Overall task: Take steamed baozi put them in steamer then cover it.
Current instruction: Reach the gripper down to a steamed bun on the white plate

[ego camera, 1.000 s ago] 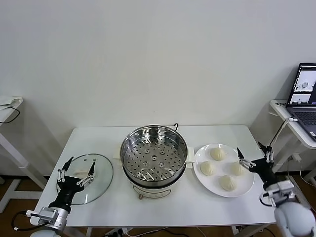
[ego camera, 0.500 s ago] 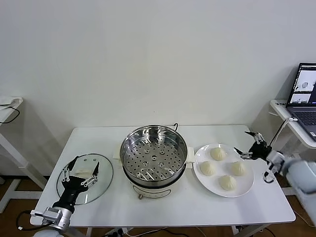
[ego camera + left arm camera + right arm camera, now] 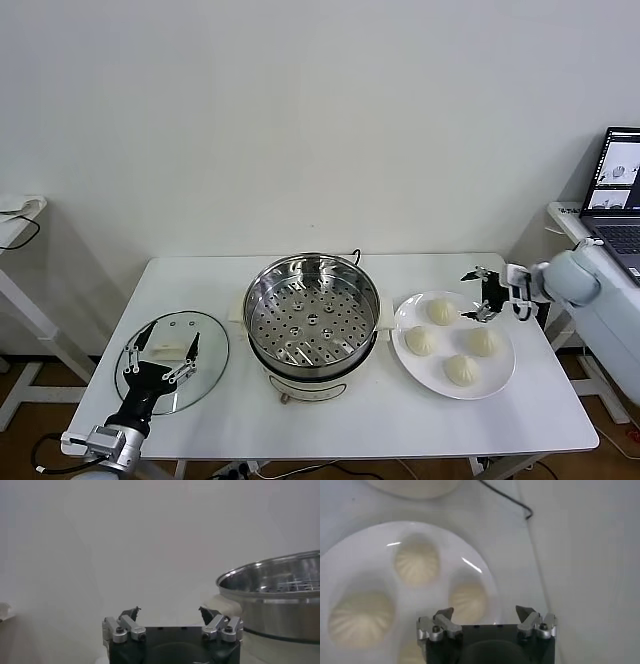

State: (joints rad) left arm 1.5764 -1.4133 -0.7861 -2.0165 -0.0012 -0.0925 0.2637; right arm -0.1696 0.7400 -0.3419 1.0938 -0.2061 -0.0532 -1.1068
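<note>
The steamer [image 3: 312,318] stands open at the table's middle, its perforated tray bare; its wall also shows in the left wrist view [image 3: 280,595]. Several baozi [image 3: 440,311] lie on a white plate [image 3: 497,382] to its right. My right gripper [image 3: 472,296] hovers open over the plate's far right rim, empty; its wrist view shows its jaws [image 3: 484,610] wide apart just above one baozi [image 3: 468,600]. The cover [image 3: 205,345] lies flat at the table's left. My left gripper [image 3: 160,342] rests open above it, holding nothing [image 3: 169,611].
A laptop [image 3: 620,190] sits on a side table at the far right, close to my right arm. A black cord [image 3: 354,255] runs behind the steamer. Another small table [image 3: 15,225] stands to the left. The white table [image 3: 350,420] has bare room in front.
My right arm has lowered from the table's front right corner and swung back and inward, its gripper now over the plate's far rim. The left gripper has barely shifted.
</note>
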